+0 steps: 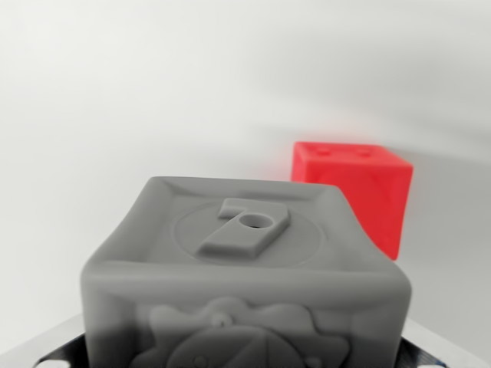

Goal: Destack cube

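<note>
Filling the lower centre of the wrist view, a grey moulded plastic cube (245,276) with a raised numeral seven and a small hole on its top face, a gear-like relief on the near side. Behind at about one o'clock, apart, a red plastic cube (354,188) on the pale white surface (115,115). Dark gripper (245,360) parts barely showing at both bottom corners, flanking the grey cube; jaw state impossible to tell.

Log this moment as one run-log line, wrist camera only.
view: wrist | near: grey moulded cube with raised 7 on top | behind, wrist view's right: red plastic cube, apart | surface: white table | gripper fingers: barely visible
</note>
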### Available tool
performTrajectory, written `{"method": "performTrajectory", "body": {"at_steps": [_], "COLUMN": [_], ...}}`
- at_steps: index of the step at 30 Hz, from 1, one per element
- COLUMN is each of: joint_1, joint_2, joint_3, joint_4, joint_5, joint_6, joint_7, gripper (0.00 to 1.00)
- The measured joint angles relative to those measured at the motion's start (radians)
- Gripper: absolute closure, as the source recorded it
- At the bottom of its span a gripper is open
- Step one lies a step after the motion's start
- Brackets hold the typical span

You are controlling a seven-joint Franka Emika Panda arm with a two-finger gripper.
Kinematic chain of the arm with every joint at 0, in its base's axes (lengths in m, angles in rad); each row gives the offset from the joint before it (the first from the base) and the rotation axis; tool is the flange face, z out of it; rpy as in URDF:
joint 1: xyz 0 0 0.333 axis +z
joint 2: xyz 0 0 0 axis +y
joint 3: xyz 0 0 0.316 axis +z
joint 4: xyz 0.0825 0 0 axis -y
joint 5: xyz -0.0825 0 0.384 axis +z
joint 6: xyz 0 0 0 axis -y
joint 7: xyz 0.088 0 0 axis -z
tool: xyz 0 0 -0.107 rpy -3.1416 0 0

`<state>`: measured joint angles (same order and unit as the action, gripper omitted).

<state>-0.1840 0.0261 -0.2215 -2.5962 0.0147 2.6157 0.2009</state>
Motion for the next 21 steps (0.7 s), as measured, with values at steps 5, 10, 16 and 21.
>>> {"method": "performTrajectory", "body": {"at_steps": [5,10,16,21], "joint_1": [0.01,0.02,0.032,0.04], "joint_2": [-0.008,-0.017,-0.027,-0.035], "joint_3": [0.007,0.016,0.026,0.037], "joint_4": [-0.01,-0.022,-0.033,-0.044], "joint_5": [-0.004,-0.007,-0.011,-0.014], "joint_6": [0.003,0.006,0.008,0.01], "joint_7": [0.03,0.061,0.096,0.127], "gripper": [1.0,1.0,1.0,1.0]}}
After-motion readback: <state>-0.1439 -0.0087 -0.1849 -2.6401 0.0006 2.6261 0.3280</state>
